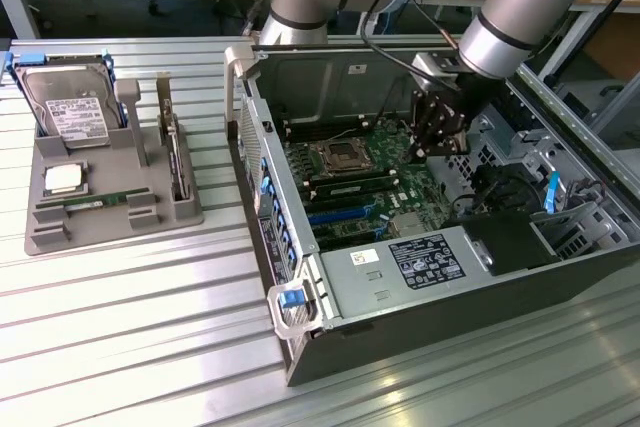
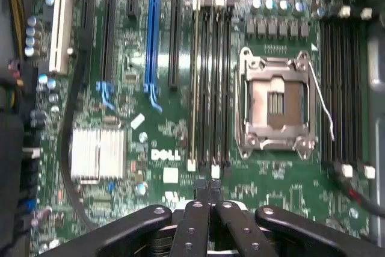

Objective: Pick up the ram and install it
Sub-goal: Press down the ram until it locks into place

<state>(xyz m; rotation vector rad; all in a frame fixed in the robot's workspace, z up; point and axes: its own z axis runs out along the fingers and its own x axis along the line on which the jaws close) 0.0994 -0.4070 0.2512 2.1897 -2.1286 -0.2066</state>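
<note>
The ram (image 1: 96,201) is a thin green stick lying flat in the front slot of the grey tray (image 1: 50,232), at the exterior view's left, outside the computer. My gripper (image 1: 432,150) hangs far from it, inside the open computer case (image 1: 440,277) and over the motherboard's far side. In the wrist view its fingertips (image 2: 207,192) are pressed together with nothing between them. Beneath them lie the dark memory slots (image 2: 210,82) and the bare processor socket (image 2: 277,100). More slots (image 2: 340,88) run on the socket's other side.
The tray also holds a silver hard drive (image 1: 68,107), a square processor chip (image 1: 63,179) and a thin card standing on edge (image 1: 176,162). Inside the case are a blue slot (image 2: 151,40), a ribbed heatsink (image 2: 98,153) and black cables (image 1: 500,187). The ribbed metal table (image 1: 130,337) surrounds everything.
</note>
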